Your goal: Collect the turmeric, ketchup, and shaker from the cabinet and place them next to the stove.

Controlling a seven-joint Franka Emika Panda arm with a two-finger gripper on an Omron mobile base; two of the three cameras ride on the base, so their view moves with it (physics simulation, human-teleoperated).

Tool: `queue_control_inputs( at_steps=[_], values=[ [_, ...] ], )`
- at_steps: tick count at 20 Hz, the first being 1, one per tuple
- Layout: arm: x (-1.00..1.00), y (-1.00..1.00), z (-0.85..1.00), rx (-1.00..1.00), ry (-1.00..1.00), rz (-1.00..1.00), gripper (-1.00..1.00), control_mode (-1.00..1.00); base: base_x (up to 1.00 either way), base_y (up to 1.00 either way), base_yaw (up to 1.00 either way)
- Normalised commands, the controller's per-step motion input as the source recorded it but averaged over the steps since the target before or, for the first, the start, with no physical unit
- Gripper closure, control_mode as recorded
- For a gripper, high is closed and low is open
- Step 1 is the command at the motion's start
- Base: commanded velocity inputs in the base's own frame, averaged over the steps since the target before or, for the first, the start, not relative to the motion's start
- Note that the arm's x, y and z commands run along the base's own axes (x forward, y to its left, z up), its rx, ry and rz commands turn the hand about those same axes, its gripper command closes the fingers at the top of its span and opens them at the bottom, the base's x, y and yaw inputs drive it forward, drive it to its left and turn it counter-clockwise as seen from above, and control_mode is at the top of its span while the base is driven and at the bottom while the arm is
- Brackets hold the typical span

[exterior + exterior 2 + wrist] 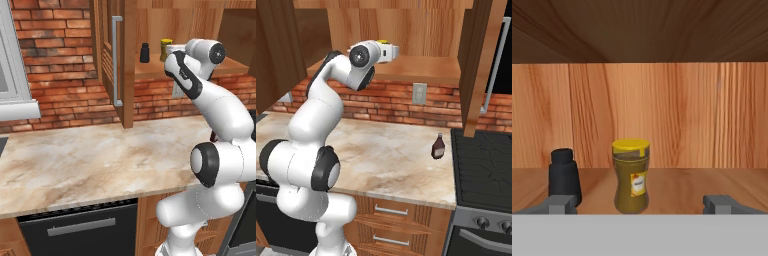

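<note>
A: Where do we find the hand (640,202)?

B: We see it raised to shelf level at the open cabinet (127,60), aimed at the back wall. Its jaws stand fully apart and grip nothing; in the hand view the two fingertips (559,203) sit far to either side at the bottom.

A: Where do we locate the turmeric (631,175)?

B: We see it upright on the cabinet shelf (677,187), between the two fingertips and somewhat left of centre, further back on the shelf than they are. No contact with either fingertip is visible.

A: And the shaker (564,176)?

B: Upright on the same shelf, just beside the turmeric on its left in the hand view, with a gap between them. It stands behind the left fingertip.

A: The ketchup (438,146)?

B: We find it upright on the worktop (381,155), near the left edge of the stove (483,170), well apart from the hand.

A: The cabinet door (107,55)?

B: Swung open, its grey handle (116,60) vertical.
</note>
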Motion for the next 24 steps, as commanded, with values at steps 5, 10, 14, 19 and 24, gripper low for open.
queue_control_inputs(
  at_steps=[5, 10, 14, 19, 24],
  values=[
    [0.21, 0.0, 0.0, 0.0, 0.0, 0.0, -1.0, -1.0, 0.0, 0.0, 0.0],
    [0.21, 0.0, 0.0, 0.0, 0.0, 0.0, -1.0, -1.0, 0.0, 0.0, 0.0],
    [0.23, 0.0, 0.0, 0.0, 0.0, 0.0, -1.0, -1.0, 0.0, 0.0, 0.0],
    [0.23, 0.0, 0.0, 0.0, 0.0, 0.0, -1.0, -1.0, 0.0, 0.0, 0.0],
    [0.23, 0.0, 0.0, 0.0, 0.0, 0.0, -1.0, -1.0, 0.0, 0.0, 0.0]
  ],
)
